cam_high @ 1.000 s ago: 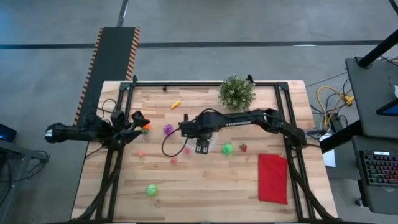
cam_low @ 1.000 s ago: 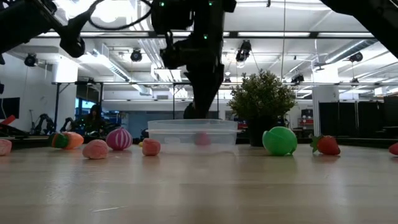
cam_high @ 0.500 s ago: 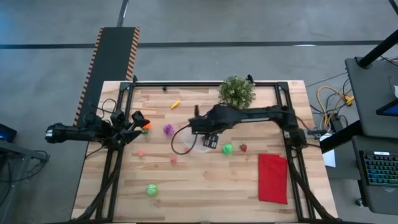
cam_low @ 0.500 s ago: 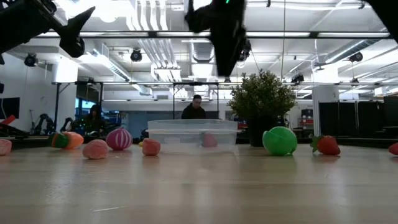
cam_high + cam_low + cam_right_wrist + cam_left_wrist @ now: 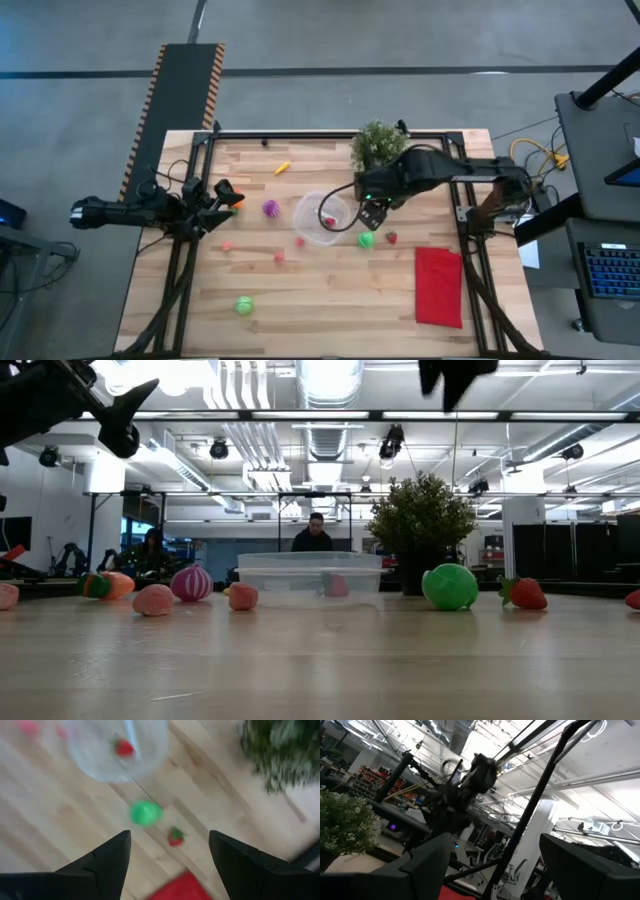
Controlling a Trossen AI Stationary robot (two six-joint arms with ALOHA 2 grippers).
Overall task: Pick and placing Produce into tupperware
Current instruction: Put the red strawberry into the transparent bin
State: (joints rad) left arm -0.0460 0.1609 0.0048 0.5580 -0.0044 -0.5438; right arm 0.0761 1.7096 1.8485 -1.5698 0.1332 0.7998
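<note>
Produce lies scattered over the wooden table, and one small red piece already sits inside the tupperware, the clear round bowl near the middle of the board. In the high view the nearest loose pieces are a green ball at about four o'clock from the bowl and a red strawberry just beyond it; a pink piece lies at seven o'clock close to the rim, a purple one at nine o'clock, and a second green piece far out toward the near left corner. The right gripper hangs above the table at three o'clock from the bowl, its fingers spread apart and holding nothing; its wrist camera looks down between them onto the green ball and the strawberry. That is the relation the next pick likely turns on: the green ball lies almost directly under this gripper, a touch toward six o'clock, so I judge a short descent would reach it, and being round it has no long axis to line the fingers up with. The right arm is plainly the nearer one. The left gripper waits at the left edge of the table, fingers apart and empty, beside an orange piece. A potted plant stands at twelve o'clock from the right gripper, and a red cloth lies at five o'clock.
</note>
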